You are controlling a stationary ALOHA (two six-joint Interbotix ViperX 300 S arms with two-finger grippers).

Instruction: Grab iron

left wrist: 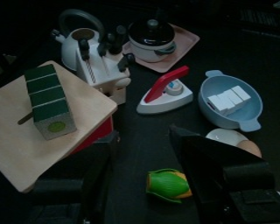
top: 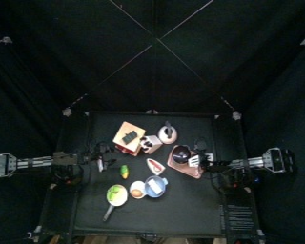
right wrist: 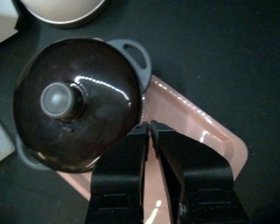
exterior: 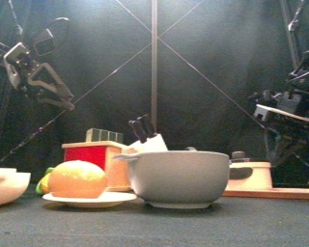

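From the front you cannot see the iron (left wrist: 164, 88) at all: a grey bowl (exterior: 180, 178) and a yellow fruit on a plate (exterior: 77, 180) stand in the way. Your left wrist view shows it best, a red and white teardrop lying flat on the table (left wrist: 143, 144), beside a blue bowl (left wrist: 233, 100) and near a grey kettle (left wrist: 80, 38). From above it is only a small pale shape (top: 155, 166) in the middle of the clutter.

Your left tool (left wrist: 149, 171) hangs above the table with its jaws spread wide and nothing between them. Your right tool (right wrist: 153, 175) has its jaws nearly together, empty, over a pink tray (right wrist: 196, 131) that carries a dark lidded dish (right wrist: 73, 101); its tips are in view.

Black curtains close in the table all round.
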